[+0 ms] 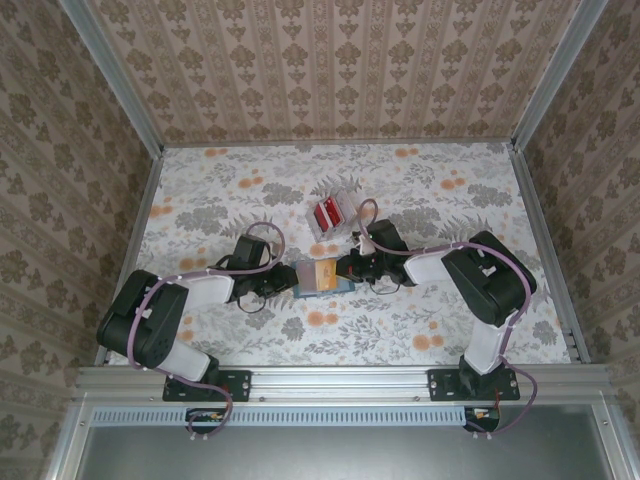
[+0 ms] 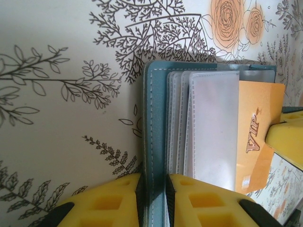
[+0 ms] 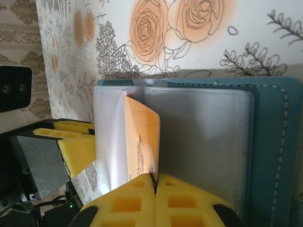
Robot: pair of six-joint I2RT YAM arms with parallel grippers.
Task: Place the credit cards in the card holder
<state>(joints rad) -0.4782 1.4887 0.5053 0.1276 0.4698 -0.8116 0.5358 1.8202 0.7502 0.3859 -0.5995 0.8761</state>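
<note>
Because the card holder (image 2: 154,118) is a slim bifold of stitched teal leatherette with a fan of clear plastic sleeves (image 2: 213,127) inside, we judge it light, floppy at the spine and apt to fall shut unless both sides are pinned. It lies opened on the floral-printed table (image 1: 450,210), between the two arms and near the front middle.

The left gripper (image 2: 154,198) has its yellow moulded jaws clamped on the edge of the teal cover. That looks to us the right place to take it, since the stitched border is the stiffest part and gives some grain against slipping. The right gripper (image 3: 155,182) is closed tight on the edge of an orange VIP card (image 3: 142,142), a thin flat piece standing up from among the sleeves. Whether it is a loose card or an insert of the holder we cannot tell. The sleeves are glossy and limp, so we expect them to cling together and to need parting before anything slides in.

The credit cards (image 1: 326,213) sit well apart from the holder, farther back on the table, in what looks like a small clear plastic tray (image 1: 338,194). They are red, thin, smooth-faced rectangles. We take them to be light, springy rather than fragile, and slippery when lying flat. We think each is best pinched across a short edge, leaving the far end free to enter a pocket mouth. It should go in square, since a corner would snag the soft film.
</note>
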